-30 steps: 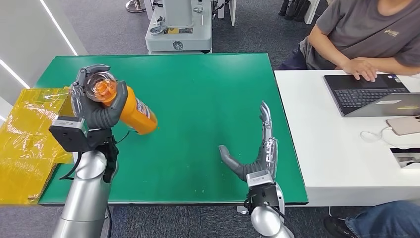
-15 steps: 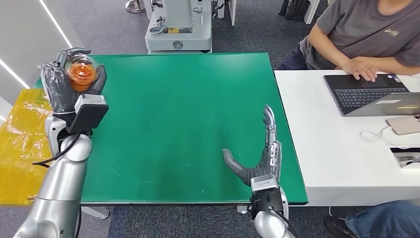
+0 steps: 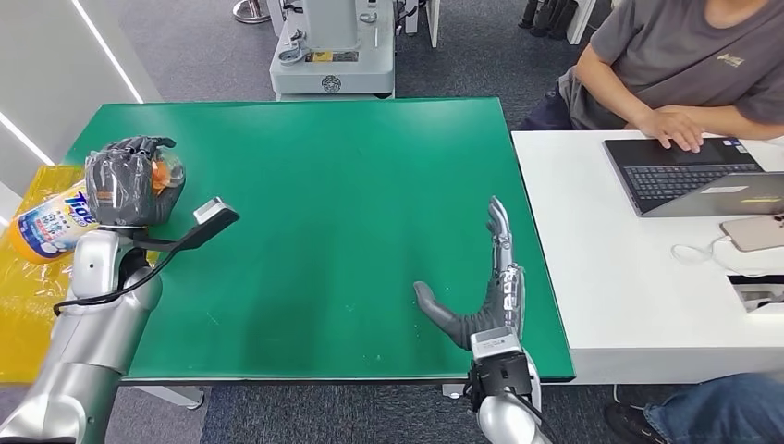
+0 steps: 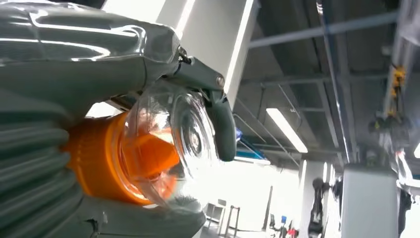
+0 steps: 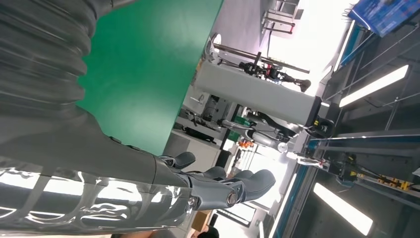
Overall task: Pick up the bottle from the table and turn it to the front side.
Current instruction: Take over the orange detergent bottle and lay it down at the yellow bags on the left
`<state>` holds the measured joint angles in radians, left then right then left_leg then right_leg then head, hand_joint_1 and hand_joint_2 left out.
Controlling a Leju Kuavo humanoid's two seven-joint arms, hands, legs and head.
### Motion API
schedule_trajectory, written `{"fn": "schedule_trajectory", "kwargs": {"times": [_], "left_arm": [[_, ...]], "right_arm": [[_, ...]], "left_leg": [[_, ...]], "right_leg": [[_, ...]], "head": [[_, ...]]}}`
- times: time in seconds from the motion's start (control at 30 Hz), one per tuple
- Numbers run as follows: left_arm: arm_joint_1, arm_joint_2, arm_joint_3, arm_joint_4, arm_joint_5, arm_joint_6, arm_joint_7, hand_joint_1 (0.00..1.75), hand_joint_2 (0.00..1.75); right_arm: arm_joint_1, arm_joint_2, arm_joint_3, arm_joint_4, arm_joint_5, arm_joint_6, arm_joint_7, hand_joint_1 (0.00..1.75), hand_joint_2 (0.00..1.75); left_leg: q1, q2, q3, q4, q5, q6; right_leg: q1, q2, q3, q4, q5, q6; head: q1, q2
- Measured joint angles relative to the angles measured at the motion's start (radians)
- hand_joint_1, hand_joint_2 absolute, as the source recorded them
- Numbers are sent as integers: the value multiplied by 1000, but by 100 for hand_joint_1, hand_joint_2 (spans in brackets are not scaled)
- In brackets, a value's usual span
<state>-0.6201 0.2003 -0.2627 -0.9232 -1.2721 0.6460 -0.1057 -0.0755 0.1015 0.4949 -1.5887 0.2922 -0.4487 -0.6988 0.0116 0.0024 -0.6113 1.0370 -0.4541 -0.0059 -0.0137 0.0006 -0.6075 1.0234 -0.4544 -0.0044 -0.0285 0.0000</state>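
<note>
I see bottle (image 3: 46, 222) in left hand (image 3: 129, 182), lifted at table's (image 3: 370, 185) left edge, long axis level, base outward left, label toward me. Right hand (image 3: 481, 296) spread wide, holds nothing, well apart.

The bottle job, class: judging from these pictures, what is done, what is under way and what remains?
Done: the bottle is off the green table, gripped by the left hand. Under way: it lies roughly sideways, its printed label showing in the head view, cap end inside the hand. Left: whether that counts as the front side cannot be told. The right hand hangs open, holding nothing.
</note>
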Motion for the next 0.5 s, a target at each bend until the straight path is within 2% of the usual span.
{"fn": "schedule_trajectory", "kwargs": {"times": [0.2, 0.33, 0.4, 0.5], "left_arm": [[-9, 24, 8, 135, -66, 5, 8, 175, 175], [-15, 43, 14, 217, -81, 17, -17, 175, 175], [-16, 50, 18, 253, -79, 7, -50, 175, 175], [-13, 65, 20, 311, -66, -31, -147, 175, 175]], "right_arm": [[1, 0, 0, -1, -2, -7, 0, 0, 175], [-3, 0, 0, -1, -7, 0, 0, 0, 175], [-6, 0, 0, 0, -10, 3, 0, 0, 175], [-12, 0, 0, 0, -18, 9, 0, 0, 175]], "left_leg": [[0, 0, 0, 0, 0, 0], [0, 1, 0, 0, 0, 0], [0, 1, 0, 0, 0, 0], [0, 1, -1, 0, 0, 0]], "right_leg": [[0, 0, 0, 0, 0, 0], [0, 1, -1, 0, 0, 0], [0, 1, -1, 0, 0, 0], [0, 1, -1, 0, 0, 0]], "head": [[0, 0], [0, 0], [0, 0], [0, 0]]}}
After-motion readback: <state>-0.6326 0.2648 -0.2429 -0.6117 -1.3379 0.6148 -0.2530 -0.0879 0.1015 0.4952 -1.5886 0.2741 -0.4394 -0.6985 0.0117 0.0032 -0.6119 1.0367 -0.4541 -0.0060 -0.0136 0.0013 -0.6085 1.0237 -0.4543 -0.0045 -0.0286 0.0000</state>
